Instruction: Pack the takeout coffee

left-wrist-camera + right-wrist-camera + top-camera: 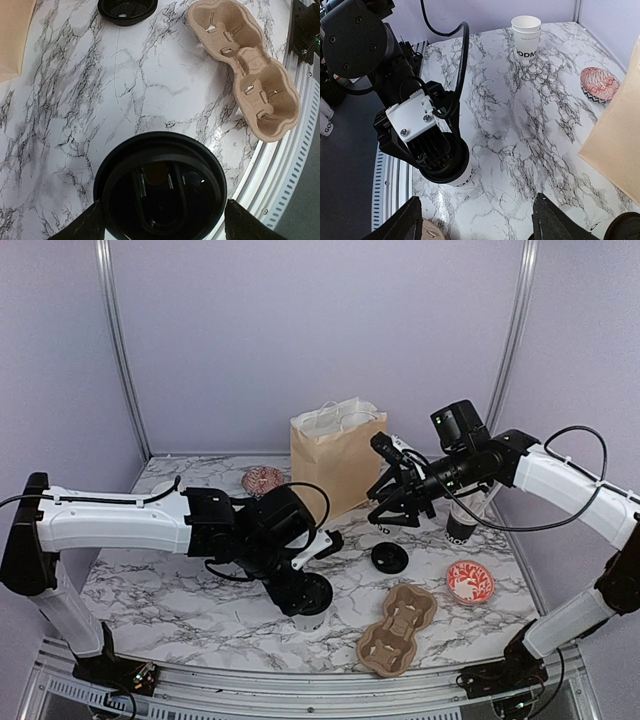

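Note:
A takeout coffee cup [310,615], white with a black lid [160,187], stands near the table's front edge. My left gripper [161,225] hangs right over it, open, one finger on each side of the lid's rim. In the right wrist view the same cup [465,175] shows under the left wrist. A loose black lid [389,558] lies right of it. My right gripper [383,508] hovers open above that loose lid, nothing between its fingers [405,220]. A stack of lidless white cups [526,35] with black lettering stands at the far left.
A brown paper bag [335,455] stands open at the back centre. A cardboard cup carrier [398,628] lies at the front edge, right of the lidded cup. Red-patterned bowls sit at the right [470,582] and behind the left arm [263,480]. A dark cup [462,528] stands under the right arm.

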Controlling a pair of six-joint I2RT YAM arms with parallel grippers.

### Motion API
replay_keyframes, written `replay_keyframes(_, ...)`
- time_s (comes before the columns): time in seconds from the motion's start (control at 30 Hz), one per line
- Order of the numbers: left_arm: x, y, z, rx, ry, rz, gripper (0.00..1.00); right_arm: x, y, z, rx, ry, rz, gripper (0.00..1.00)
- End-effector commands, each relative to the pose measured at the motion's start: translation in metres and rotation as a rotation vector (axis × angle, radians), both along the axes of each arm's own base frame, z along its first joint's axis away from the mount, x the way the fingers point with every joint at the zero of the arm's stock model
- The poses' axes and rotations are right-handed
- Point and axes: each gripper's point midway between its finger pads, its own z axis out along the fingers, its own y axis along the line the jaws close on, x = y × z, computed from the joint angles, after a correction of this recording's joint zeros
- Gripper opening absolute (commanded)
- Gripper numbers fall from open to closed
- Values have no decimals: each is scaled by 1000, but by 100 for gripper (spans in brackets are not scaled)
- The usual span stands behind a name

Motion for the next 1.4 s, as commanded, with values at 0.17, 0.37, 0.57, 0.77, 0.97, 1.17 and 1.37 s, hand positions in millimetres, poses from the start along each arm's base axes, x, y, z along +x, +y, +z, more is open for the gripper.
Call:
replay_keyframes(0.17, 1, -2, -4, 31, 4, 4, 72, 2, -5, 2, 3, -37, -13, 73)
replay_keyframes(0.37, 11, 10, 16, 14, -60, 65, 68, 5, -3, 1, 2, -36, -14, 73)
replay_keyframes(0.57, 25, 38, 33, -2, -108, 159, 67, 8, -2, 1, 1, -33, -15, 73)
replay_keyframes(0.77, 75, 107, 32, 19, -129, 430, 66, 8, 0, 1, 2, -28, -9, 73)
replay_keyframes(0.97, 119, 187, 37, 11, -153, 695, 66, 8, -1, 2, 2, -31, -10, 73)
replay_keyframes(1.17, 125, 221, 12, 40, -70, 784, 66, 46, 0, 12, -59, -116, -124, 70)
replay_keyframes(1.37, 123, 232, -9, 66, -29, 809, 69, 122, 5, 31, -151, -295, -303, 63)
